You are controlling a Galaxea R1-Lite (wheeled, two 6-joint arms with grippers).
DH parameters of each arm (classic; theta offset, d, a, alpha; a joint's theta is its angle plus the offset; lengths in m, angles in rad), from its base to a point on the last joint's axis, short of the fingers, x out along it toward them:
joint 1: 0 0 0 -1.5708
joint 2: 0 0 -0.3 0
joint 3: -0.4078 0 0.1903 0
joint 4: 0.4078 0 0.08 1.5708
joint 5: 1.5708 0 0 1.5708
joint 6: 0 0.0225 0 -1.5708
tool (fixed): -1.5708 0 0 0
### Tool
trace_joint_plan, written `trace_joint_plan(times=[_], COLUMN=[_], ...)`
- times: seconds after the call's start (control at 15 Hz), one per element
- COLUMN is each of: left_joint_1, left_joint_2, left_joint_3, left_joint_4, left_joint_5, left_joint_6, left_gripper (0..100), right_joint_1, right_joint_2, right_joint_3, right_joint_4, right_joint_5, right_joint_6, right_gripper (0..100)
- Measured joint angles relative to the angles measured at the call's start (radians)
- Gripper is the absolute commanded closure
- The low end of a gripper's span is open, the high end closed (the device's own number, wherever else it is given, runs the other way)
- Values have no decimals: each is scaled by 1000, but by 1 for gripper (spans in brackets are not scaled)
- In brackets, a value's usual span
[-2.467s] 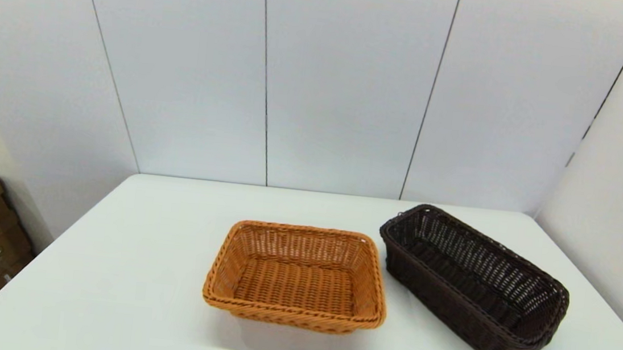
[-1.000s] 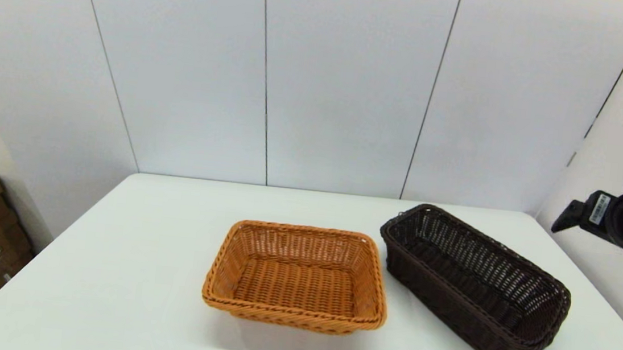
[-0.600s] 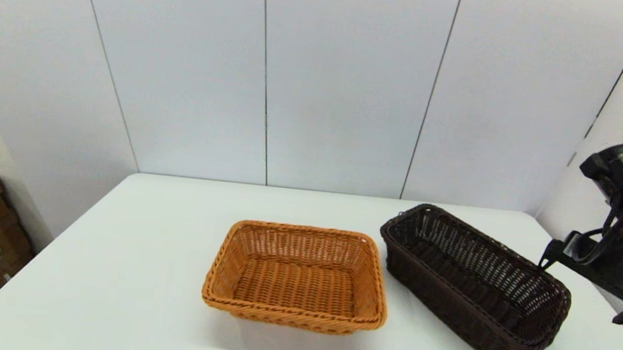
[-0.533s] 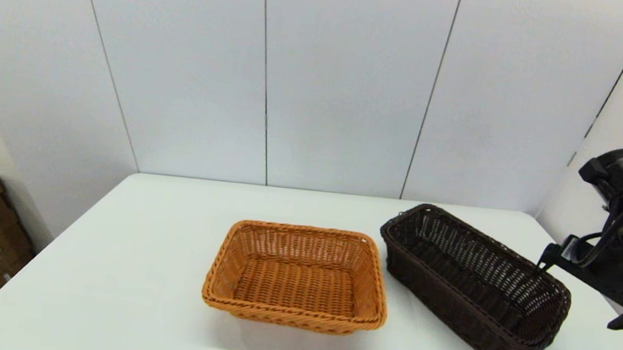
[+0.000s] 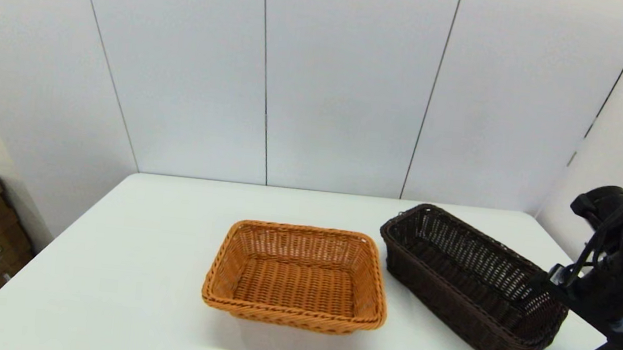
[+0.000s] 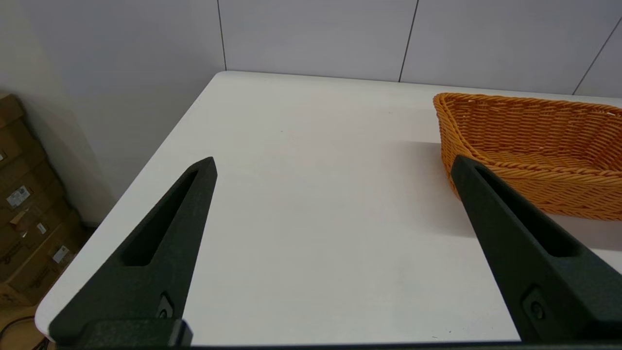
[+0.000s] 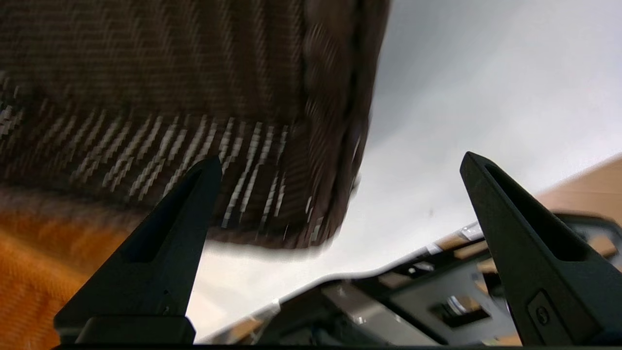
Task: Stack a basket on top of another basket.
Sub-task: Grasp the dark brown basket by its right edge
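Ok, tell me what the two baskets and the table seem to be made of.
Dark brown basket: woven wicker or plastic rattan, matte, open-weave sides, braided rim. Orange-tan basket: same weave, slight sheen; natural or synthetic, cannot tell. Table: smooth white top, probably laminate.

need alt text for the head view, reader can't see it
The robot's right hand, fingers open, reaches the near right end of a dark brown wicker basket on a white table. An empty orange-tan wicker basket sits just left of it, the two apart.
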State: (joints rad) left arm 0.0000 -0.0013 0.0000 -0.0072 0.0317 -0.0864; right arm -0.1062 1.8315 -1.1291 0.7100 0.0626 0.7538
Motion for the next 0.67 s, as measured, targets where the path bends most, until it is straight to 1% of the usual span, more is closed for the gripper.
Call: trace_joint_plan(times=[0.13, 0.27, 0.47, 0.67], left_joint_1=[0, 0, 0, 0], left_joint_2=[0, 0, 0, 0], left_joint_3=[0, 0, 0, 0], left_joint_4=[0, 0, 0, 0], left_joint_5=[0, 0, 0, 0], left_joint_6=[1, 0, 0, 1], left_gripper=[0, 0, 0, 0], right_joint_1=[-15, -22, -31, -65], right_joint_2=[34, 73, 134, 183], right_joint_3=[17, 24, 26, 24], right_joint_4=[-44, -81, -147, -191], right_joint_5=[34, 50, 103, 113], right_joint_6=[0, -1, -7, -37], right_gripper=[0, 0, 0, 0])
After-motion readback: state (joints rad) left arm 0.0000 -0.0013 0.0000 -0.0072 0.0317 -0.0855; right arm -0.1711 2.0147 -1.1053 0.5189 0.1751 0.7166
